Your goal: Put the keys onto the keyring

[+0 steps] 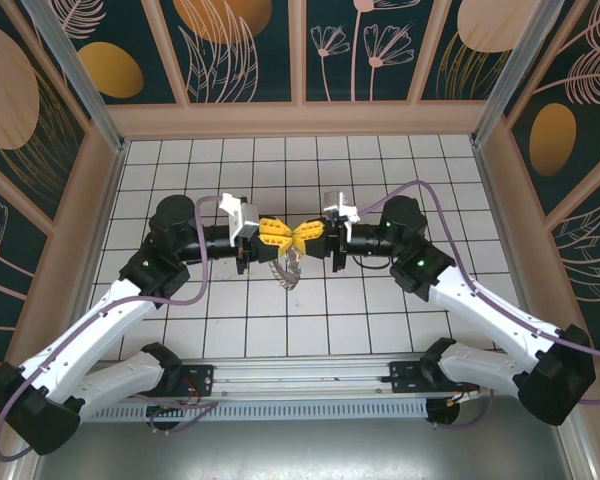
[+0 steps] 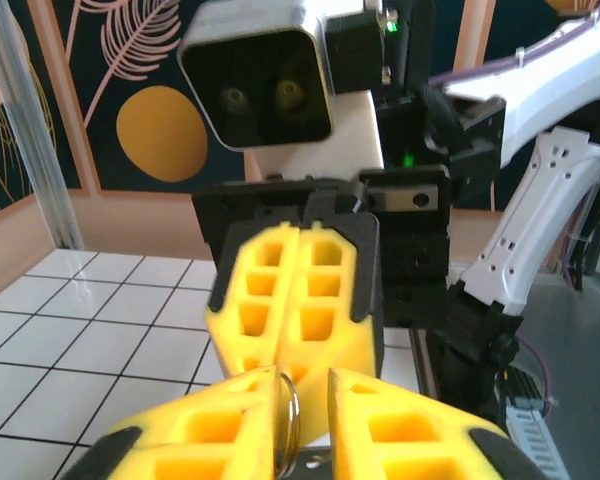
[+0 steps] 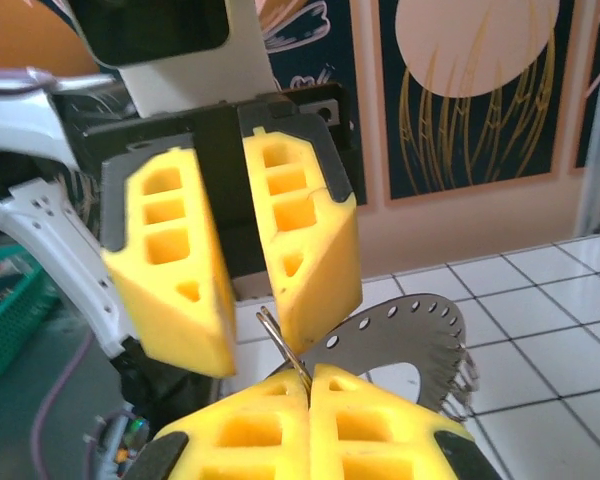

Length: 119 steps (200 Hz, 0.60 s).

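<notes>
Two grippers meet tip to tip above the desk (image 1: 250,320) in the top view: left gripper (image 1: 278,234), right gripper (image 1: 305,234), with the keyring (image 1: 287,268) hanging just beneath them. From the left wrist, its jaws stand slightly spread, a wire loop (image 2: 292,412) upright between them. From the right wrist, its jaws press together on that loop, keyring just behind. I'd hold the right pinch steady and close the left squarely on the wire.

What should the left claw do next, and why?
Probably ease the left claw shut. Its fingers stand apart around a thin metal loop, while the shut right claw pinches that loop, with the keyring beside it.
</notes>
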Available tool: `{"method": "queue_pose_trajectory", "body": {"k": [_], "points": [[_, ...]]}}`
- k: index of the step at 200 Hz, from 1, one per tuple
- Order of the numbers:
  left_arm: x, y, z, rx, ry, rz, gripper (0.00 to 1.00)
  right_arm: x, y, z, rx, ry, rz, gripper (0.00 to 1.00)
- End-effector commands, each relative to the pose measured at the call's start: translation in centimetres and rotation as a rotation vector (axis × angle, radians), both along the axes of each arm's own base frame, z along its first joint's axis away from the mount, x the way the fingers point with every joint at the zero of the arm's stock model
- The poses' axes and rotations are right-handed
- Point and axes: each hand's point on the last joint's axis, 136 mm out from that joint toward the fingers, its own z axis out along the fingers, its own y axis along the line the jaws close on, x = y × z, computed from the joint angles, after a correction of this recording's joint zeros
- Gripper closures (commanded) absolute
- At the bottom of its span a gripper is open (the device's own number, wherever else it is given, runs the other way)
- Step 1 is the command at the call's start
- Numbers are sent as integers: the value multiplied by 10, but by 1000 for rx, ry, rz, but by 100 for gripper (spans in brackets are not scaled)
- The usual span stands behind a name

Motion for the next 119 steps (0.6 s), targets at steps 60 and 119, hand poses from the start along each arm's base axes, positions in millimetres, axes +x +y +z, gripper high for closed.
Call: {"method": "queue_pose_trajectory", "body": {"k": [60,119], "points": [[7,7,-4,203,1,53,74,13,-12,-11,-254,-215,-151,100],[11,8,-13,322,29,46,75,13,-15,-15,-315,-271,-163,100]]}}
